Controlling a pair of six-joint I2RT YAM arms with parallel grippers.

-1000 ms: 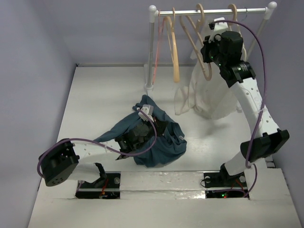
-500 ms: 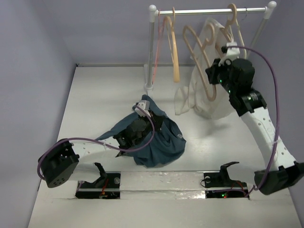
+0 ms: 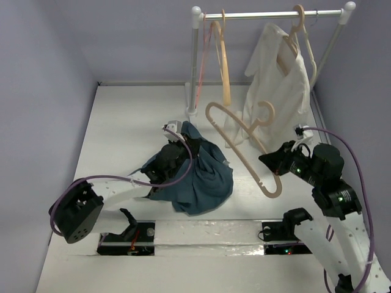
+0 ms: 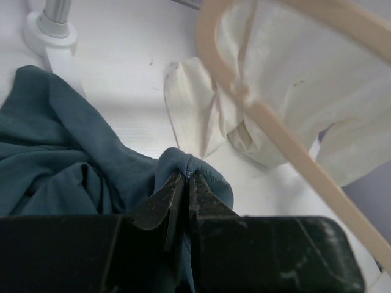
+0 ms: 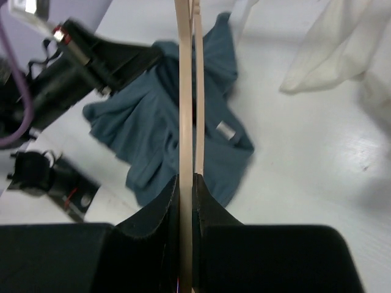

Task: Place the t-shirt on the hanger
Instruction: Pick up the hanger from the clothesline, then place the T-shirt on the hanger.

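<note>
Off the rail [image 3: 269, 13] now, the hanger [image 5: 185, 91] hangs low, clamped in the right pincer [image 5: 187, 186], beside the t-shirt [image 3: 204, 180]. Left pincer [image 4: 183, 182] pinches a fold of it; dressing not yet begun

bare table [image 3: 122, 134] left of t-shirt [image 3: 201, 183], rack post [image 3: 194, 61] and cream garment [image 3: 278, 85] behind hanger [image 5: 186, 91]

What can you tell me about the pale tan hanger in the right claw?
The hanger is pale tan and wood-look, an open frame with sloping shoulders and a thick curved hook. It is off the rail: the right claw is shut on one shoulder end, holding it tilted above the table, between the t-shirt and the cream garment. No cloth is on it. Whether its hook brushes the cream garment cannot be told.
</note>
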